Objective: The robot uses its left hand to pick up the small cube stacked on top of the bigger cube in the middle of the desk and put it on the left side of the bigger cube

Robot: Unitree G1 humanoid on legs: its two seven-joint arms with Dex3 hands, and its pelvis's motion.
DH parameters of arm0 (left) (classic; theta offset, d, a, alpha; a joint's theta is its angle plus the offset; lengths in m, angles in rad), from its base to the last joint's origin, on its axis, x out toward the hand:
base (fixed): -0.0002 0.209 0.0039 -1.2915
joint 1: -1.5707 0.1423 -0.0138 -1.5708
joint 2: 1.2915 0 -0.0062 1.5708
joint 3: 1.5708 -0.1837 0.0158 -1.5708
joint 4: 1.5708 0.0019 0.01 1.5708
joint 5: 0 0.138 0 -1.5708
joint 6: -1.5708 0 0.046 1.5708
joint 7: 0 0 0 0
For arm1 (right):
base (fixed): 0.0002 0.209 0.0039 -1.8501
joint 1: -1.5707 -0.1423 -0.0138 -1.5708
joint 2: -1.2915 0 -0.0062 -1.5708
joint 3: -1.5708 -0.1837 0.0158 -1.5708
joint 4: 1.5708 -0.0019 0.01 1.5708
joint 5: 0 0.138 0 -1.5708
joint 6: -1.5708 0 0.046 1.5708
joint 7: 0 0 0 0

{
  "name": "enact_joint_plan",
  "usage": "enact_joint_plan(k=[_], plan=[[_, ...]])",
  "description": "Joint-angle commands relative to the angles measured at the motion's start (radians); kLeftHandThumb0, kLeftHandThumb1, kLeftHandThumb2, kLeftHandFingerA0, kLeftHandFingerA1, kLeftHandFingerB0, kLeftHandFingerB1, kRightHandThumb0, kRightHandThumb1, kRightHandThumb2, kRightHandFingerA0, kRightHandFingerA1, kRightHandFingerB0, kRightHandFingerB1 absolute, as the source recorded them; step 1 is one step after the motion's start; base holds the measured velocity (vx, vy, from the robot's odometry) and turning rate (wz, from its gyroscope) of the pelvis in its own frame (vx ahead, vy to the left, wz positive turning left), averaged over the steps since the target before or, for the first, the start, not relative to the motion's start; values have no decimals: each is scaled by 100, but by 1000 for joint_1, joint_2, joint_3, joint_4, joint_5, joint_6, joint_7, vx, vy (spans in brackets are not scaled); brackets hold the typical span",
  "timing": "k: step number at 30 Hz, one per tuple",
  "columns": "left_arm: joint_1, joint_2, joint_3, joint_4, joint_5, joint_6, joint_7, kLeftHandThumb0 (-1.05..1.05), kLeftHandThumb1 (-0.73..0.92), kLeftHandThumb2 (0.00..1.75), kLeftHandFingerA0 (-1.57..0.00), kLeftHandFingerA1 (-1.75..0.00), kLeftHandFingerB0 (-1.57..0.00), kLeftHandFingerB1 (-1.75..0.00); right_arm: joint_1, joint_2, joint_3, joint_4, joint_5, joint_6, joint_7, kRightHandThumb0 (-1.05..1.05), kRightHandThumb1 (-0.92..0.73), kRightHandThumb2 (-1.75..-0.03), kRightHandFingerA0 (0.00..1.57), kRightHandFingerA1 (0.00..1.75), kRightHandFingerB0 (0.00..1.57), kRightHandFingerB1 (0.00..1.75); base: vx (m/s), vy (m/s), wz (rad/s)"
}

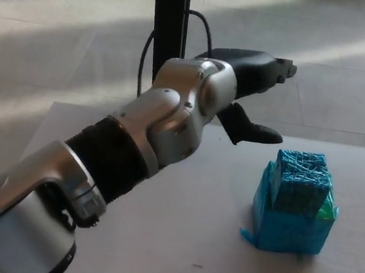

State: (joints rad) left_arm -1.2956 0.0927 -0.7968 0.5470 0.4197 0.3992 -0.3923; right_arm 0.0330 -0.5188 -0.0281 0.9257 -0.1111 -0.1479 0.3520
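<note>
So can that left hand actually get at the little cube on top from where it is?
Probably yes: the left hand is open, hovering up and left of the small cube, with nothing between them.

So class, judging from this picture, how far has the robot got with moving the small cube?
Done: nothing placed; the small cube sits on the bigger cube. In hand: the left hand is above and behind the stack, fingers apart, not touching it. Left: grasp, lift, set it on the desk left of the bigger cube.
</note>
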Motion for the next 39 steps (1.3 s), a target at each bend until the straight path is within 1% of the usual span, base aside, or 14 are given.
enact_joint_plan(k=[1,5,6,10,11,12,13,14,20,22,23,25,38,39], plan=[[-85,-42,-65,56,127,-96,-43,-95,52,101,0,0,-11,-6,10,-24,-11,-11,12,23,20,-94,-76,-61,26,94,28,76,0,0,0],[-145,-110,-90,125,157,-106,-49,-105,67,68,0,-18,0,-31,12,-29,-11,-14,11,12,34,-95,-76,-62,25,92,28,75,0,0,0],[-163,-130,-91,140,161,-101,-62,-96,52,103,0,0,-15,0,-6,-32,-1,6,-1,1,37,-94,-56,-109,26,78,37,75,0,0,0],[-165,-180,-63,155,151,-104,-64,-96,52,104,0,-5,-16,0,-17,-31,30,31,-44,-31,-34,-98,-76,-62,29,91,27,72,0,0,0],[-159,-196,-51,156,142,-100,-61,-96,51,104,0,-8,-13,-3,-22,-31,32,40,-42,-35,-29,-95,-56,-111,34,80,23,66,0,0,0],[-156,-211,-35,164,127,-94,-73,-94,48,103,0,-9,-10,0,-18,-31,30,32,-38,-31,-24,-101,-73,-63,32,92,24,72,0,0,0],[-145,-233,-28,174,120,-90,-83,-95,50,105,0,-10,-14,0,-16,-33,29,24,-33,-31,-12,-96,-56,-113,41,85,26,70,0,0,0],[-135,-241,-29,174,126,-88,-94,-104,49,97,0,-8,-12,-5,-13,-29,18,9,-15,-10,6,-99,-75,-61,31,97,27,79,0,0,0],[-106,-251,-2,221,108,-63,-185,-105,66,68,0,0,0,-6,5,-22,0,-80,7,70,31,-98,-75,-63,34,97,30,78,0,0,0],[-95,-258,22,239,97,-39,-211,-105,66,65,0,0,0,0,1,-20,1,-78,6,69,34,-97,-57,-113,43,87,36,75,0,0,0],[-91,-263,37,248,88,-20,-230,-105,66,65,0,0,0,0,1,-20,5,-82,0,70,29,-99,-76,-62,37,99,34,79,0,0,0],[-80,-268,52,267,80,13,-272,-105,66,66,0,0,0,0,10,-16,5,-106,-2,89,19,-93,-56,-113,40,84,34,72,0,0,0],[-60,-215,-6,308,153,10,-367,-105,54,107,0,-16,0,0,-14,-14,-2,-135,4,143,25,-97,-73,-61,36,100,33,78,0,0,0],[-43,-222,10,292,139,35,-368,-105,56,104,0,-17,0,-4,-14,-3,-17,-155,20,181,16,-93,-51,-108,39,86,40,76,0,0,0]])
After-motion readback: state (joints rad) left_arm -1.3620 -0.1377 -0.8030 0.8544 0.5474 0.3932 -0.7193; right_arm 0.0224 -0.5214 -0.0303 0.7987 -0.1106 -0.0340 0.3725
